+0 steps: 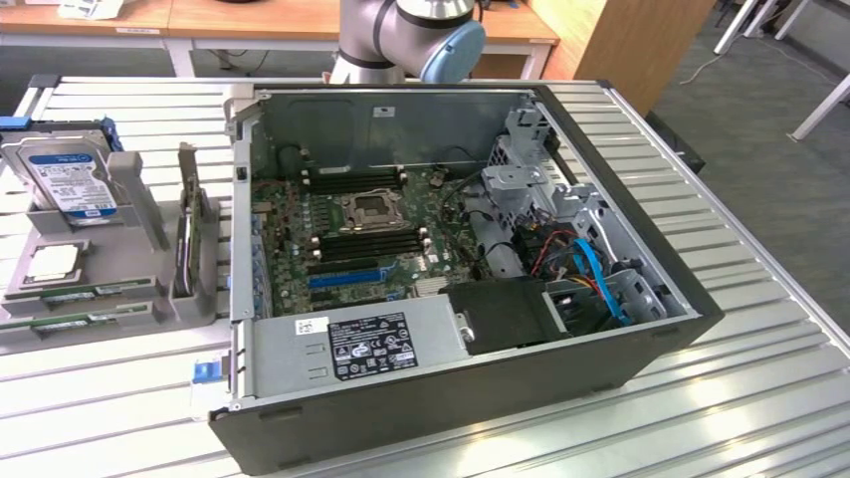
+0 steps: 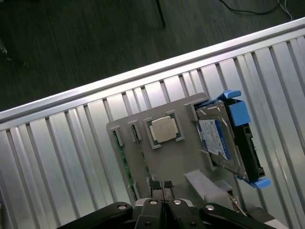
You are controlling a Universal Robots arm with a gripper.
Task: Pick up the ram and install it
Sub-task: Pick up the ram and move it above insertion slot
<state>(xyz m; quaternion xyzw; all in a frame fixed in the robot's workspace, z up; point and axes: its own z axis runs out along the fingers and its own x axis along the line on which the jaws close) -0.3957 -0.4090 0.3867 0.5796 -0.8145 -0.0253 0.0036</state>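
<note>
My gripper (image 2: 161,185) is nearest the lens, jaws pinched narrow with nothing between them, hanging over the grey holder (image 2: 181,162). Just past the fingertips, the ram (image 2: 126,164) stands on its long edge in a slot along the holder's edge, on the side away from the hard drive (image 2: 214,138). The CPU (image 2: 164,129) sits between the two.

I judge the stick light and stiff but thin and fragile. I'd take it by its upper long edge near the middle, keeping off the chips and the contact strip. It sits low in its slot, so there's little to bite on.

Beside the holder on the slatted table (image 2: 71,143) is the open case (image 1: 531,398). The slots either side of the socket (image 1: 368,209) on the motherboard (image 1: 432,194) look empty to me.
</note>
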